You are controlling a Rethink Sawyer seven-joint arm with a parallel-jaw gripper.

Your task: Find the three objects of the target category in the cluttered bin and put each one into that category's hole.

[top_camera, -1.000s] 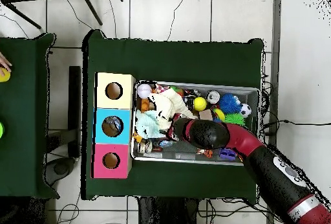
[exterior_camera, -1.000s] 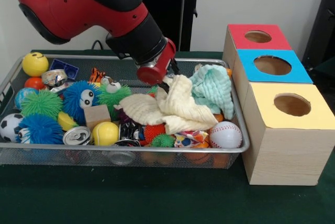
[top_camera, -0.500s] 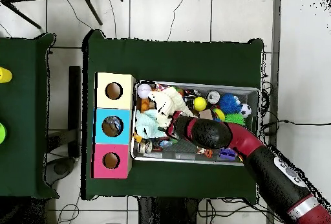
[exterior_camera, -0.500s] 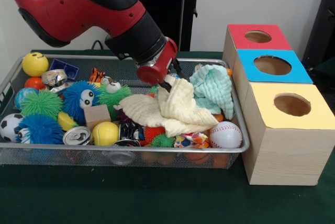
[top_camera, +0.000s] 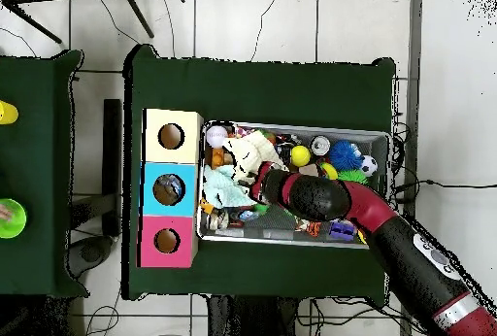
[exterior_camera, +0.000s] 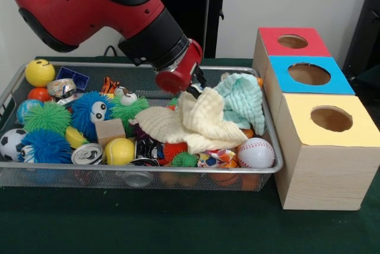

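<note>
The wire mesh bin [exterior_camera: 136, 171] is full of toys, balls, cans and cloths; it also shows in the overhead view [top_camera: 383, 138]. My gripper [exterior_camera: 195, 91] is low over the bin's middle right. It is shut on the raised corner of a cream cloth [exterior_camera: 199, 124], which drapes over the clutter. A mint cloth [exterior_camera: 243, 101] lies just right of it. The blue-faced box's hole [exterior_camera: 309, 74] is to the right, outside the bin. From above, my gripper [top_camera: 258, 188] is near the bin's box end, close to the blue hole [top_camera: 168, 189].
The red-faced box [exterior_camera: 292, 41] and yellow-faced box [exterior_camera: 331, 118] flank the blue one. A baseball [exterior_camera: 256, 152], a yellow ball [exterior_camera: 120, 151], a can [exterior_camera: 87, 154], a wooden block [exterior_camera: 110, 130] and fuzzy balls [exterior_camera: 92, 111] crowd the bin.
My gripper has moved slightly up and left with the cream cloth's corner, bunching the cloth beneath it. The other things in the bin have not moved.
</note>
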